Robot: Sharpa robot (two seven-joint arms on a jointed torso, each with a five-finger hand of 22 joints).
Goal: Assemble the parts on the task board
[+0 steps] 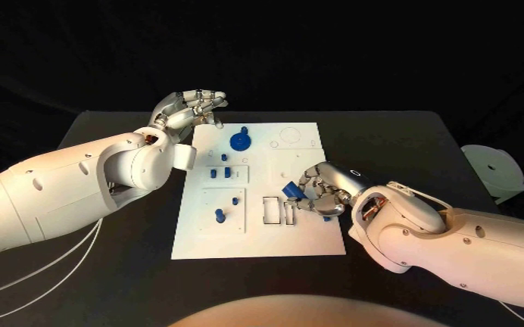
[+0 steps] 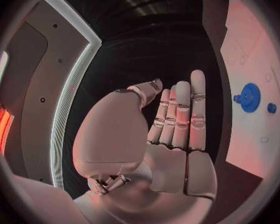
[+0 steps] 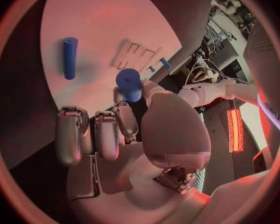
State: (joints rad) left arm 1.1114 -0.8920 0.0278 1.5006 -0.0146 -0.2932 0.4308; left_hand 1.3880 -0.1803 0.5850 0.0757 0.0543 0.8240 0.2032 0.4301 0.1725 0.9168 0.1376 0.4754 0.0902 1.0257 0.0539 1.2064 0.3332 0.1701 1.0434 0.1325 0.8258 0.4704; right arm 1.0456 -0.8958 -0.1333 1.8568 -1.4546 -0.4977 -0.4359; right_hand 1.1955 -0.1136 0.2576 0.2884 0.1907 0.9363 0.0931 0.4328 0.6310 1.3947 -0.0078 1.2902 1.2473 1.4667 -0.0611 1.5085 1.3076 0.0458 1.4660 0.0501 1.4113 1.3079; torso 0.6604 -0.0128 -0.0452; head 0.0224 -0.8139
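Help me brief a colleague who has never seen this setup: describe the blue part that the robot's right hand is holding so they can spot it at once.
Start at the white task board mid-table. Over its right side, beside two empty rectangular slots, the right hand grips a short blue cylinder. Unlike the blue gear and the other blue parts, which rest on the board, it sits between fingers.

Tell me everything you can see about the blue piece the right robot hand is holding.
The blue piece is a short, smooth cylinder, plastic by its look, with a rounded end face. The right robot hand pinches it between thumb and fingers, so its lower part is hidden. It hangs above the white task board, near the two rectangular slots, apart from a longer blue peg lying on the board.
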